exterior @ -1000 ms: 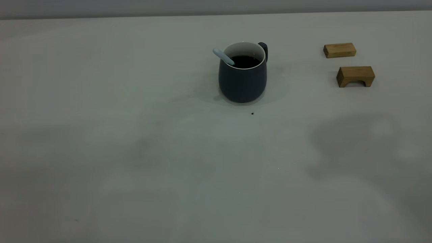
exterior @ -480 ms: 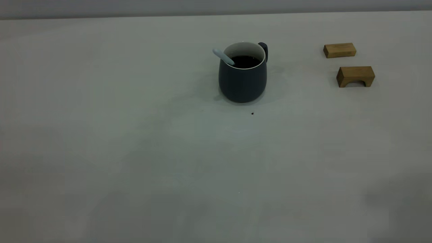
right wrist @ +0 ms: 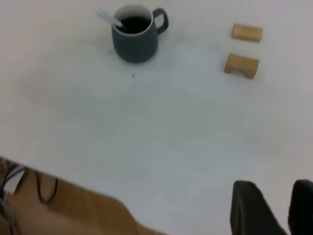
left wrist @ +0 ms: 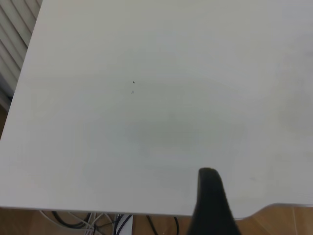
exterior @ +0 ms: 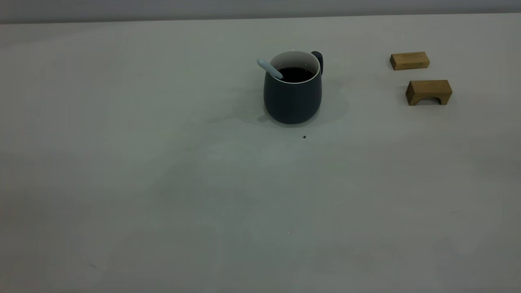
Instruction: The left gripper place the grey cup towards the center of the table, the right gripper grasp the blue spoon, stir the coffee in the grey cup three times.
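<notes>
Standing upright on the table point(exterior: 163, 183), the grey cup point(exterior: 292, 97) holds coffee point(exterior: 296, 73), the blue spoon point(exterior: 269, 68) propped against its rim. Both tools hang well back from the cup: the right tool point(right wrist: 274, 208) parted and empty, the left tool point(left wrist: 211, 203) wide open and empty. Judged finished; retreat clear.

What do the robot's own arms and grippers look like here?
Very little of them shows. In the left wrist view, the left gripper appears as one matte black finger with a rounded tip. In the right wrist view, the right gripper shows two matte black fingers with rounded tips and a gap between them. No markings or cables on them are visible, and neither arm appears in the exterior view.
</notes>
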Robot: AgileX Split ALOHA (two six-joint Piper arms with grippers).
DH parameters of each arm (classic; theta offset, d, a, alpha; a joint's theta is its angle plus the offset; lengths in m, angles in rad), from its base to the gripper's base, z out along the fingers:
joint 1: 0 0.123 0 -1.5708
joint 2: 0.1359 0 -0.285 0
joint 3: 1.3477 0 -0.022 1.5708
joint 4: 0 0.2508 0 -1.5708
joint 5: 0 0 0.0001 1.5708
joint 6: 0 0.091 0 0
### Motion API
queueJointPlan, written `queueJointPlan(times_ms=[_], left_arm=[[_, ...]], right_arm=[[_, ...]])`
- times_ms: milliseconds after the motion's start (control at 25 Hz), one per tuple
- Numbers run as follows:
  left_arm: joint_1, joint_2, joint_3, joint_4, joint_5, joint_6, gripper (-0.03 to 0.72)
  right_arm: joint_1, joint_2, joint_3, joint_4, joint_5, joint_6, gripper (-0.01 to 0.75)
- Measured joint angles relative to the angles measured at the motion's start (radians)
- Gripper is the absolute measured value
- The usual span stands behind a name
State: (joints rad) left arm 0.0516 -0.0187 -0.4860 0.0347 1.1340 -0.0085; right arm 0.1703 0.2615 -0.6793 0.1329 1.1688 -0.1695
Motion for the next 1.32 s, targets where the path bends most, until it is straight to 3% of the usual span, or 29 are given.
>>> queueJointPlan(times_ms=[120, 240, 400, 1320], left_arm=[[0.000, 0.000, 0.000, 0.000, 0.000, 0.000, 0.585], [0.000, 0.000, 0.000, 0.000, 0.000, 0.000, 0.585], [0.000, 0.000, 0.000, 0.000, 0.000, 0.000, 0.585], [0.000, 0.000, 0.000, 0.000, 0.000, 0.000, 0.585]], right_arm=[[-0.011, -0.086, 0.116, -0.001, -0.062, 0.000, 0.236], [-0.058, -0.170, 0.186, -0.003, -0.048, 0.000, 0.237], [-0.103, -0.240, 0.190, -0.030, -0.046, -0.002, 0.237], [-0.104, -0.243, 0.209, -0.047, -0.040, -0.002, 0.237]])
